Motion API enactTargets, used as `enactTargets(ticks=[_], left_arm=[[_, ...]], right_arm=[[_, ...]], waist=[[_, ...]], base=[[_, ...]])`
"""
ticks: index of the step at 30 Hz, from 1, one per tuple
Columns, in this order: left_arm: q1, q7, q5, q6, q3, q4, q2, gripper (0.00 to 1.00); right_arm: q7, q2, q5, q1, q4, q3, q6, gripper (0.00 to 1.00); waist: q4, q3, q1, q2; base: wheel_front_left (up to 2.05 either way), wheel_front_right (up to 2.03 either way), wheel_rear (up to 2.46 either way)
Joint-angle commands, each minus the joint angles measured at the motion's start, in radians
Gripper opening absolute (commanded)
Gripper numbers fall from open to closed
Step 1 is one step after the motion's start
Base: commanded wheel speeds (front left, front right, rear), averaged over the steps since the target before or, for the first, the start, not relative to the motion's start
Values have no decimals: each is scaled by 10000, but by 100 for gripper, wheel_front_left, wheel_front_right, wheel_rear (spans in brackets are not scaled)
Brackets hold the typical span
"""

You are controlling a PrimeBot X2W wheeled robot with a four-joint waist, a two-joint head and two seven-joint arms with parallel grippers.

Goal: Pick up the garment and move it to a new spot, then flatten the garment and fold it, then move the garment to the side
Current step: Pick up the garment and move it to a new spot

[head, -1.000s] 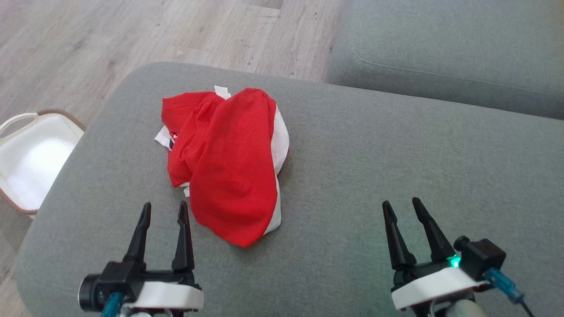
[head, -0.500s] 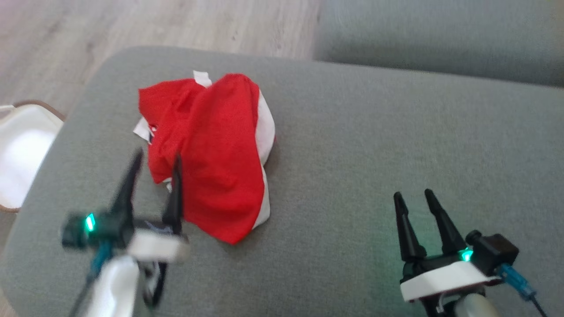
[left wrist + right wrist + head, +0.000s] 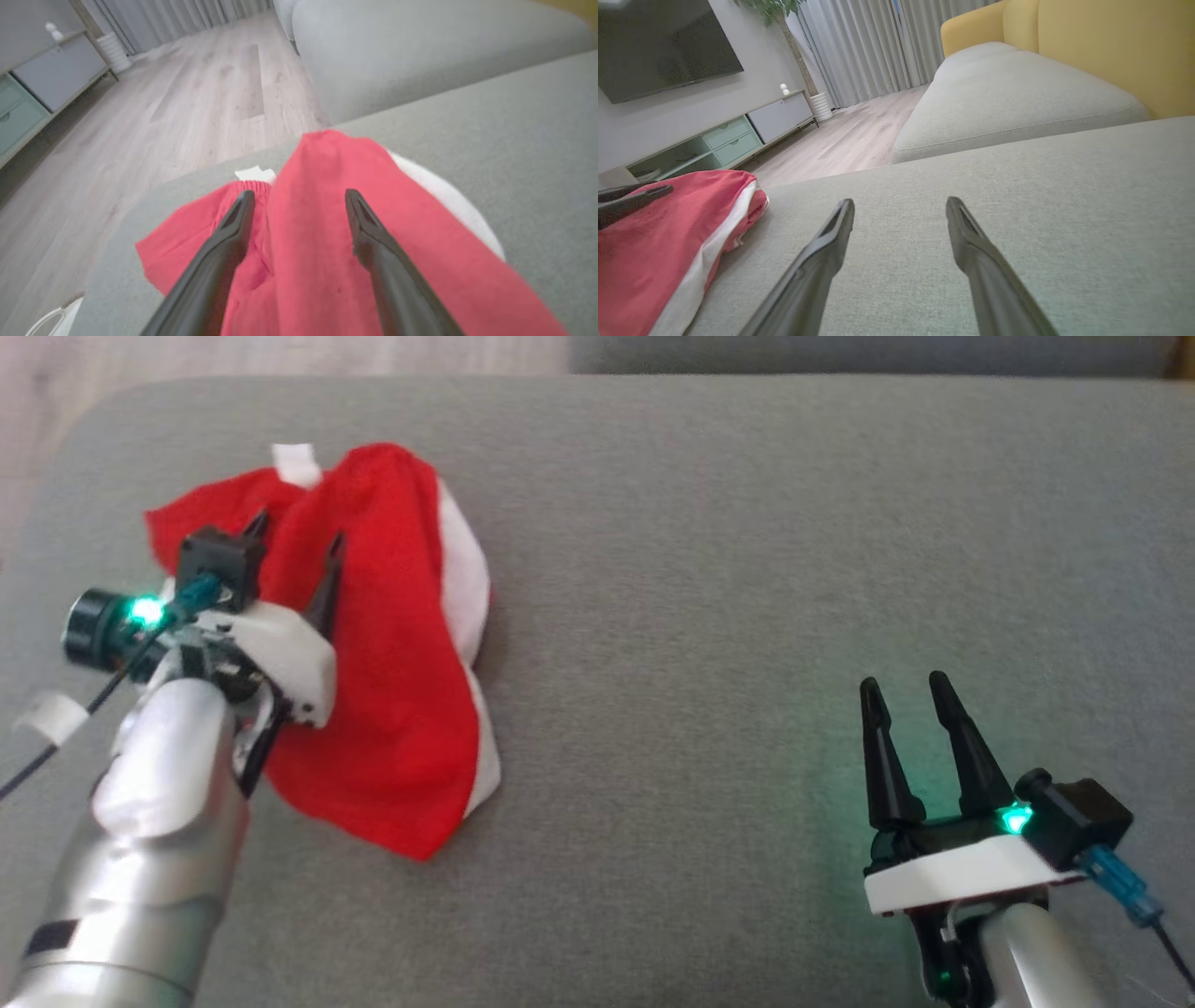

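Observation:
A red garment with white trim (image 3: 401,644) lies crumpled on the left part of the grey cushion (image 3: 709,616). My left gripper (image 3: 294,537) hovers over the garment's upper left, open, its fingers astride a raised red fold (image 3: 308,219) with nothing gripped. In the left wrist view the garment's elastic waistband (image 3: 250,185) shows near the left fingertip. My right gripper (image 3: 906,686) stands open over bare cushion at the lower right, well apart from the garment. The right wrist view shows the garment (image 3: 668,242) at its left edge, with a left gripper finger (image 3: 635,196) above it.
A second grey cushion (image 3: 1008,93) and a yellow sofa back (image 3: 1111,42) lie beyond the work cushion. Wooden floor (image 3: 140,116) runs past the cushion's far edge. A white basket rim (image 3: 51,319) sits by the left side. Bare cushion spreads between the garment and my right gripper.
My left arm has reached forward from the near edge until its open gripper is over the garment. The head camera has tilted down and shifted. The right gripper has moved a little.

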Motion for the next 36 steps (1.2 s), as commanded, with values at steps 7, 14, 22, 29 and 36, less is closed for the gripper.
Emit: enactTargets(ticks=[7, 14, 22, 29, 36], left_arm=[[-682, 473, -465, 20, 234, 709, 783, 35], [-868, -1094, -1024, 19, 228, 288, 526, 0], [-691, -2396, -1978, 18, 308, -1363, 136, 0], [-194, -2314, -2341, 31, 139, -3508, -235, 0], [302, -1666, -2646, 57, -455, -4852, -890, 0]], right_arm=[[-111, -58, 83, -447, -347, 141, -7, 100], [-111, -58, 98, -398, -262, 105, -7, 100], [-111, -58, 222, -261, -144, 255, -7, 100], [-111, -58, 289, -98, -99, 326, -7, 100], [-111, -58, 401, -164, -214, 370, -7, 100]], waist=[[-522, 252, -2, 0], [-573, -2, -2, 0], [-809, -709, -2, 0], [-1109, -1060, -2, 0], [-1731, -1065, -2, 0]], base=[[0, 0, 0], [0, 0, 0], [0, 0, 0], [0, 0, 0], [0, 0, 0]])
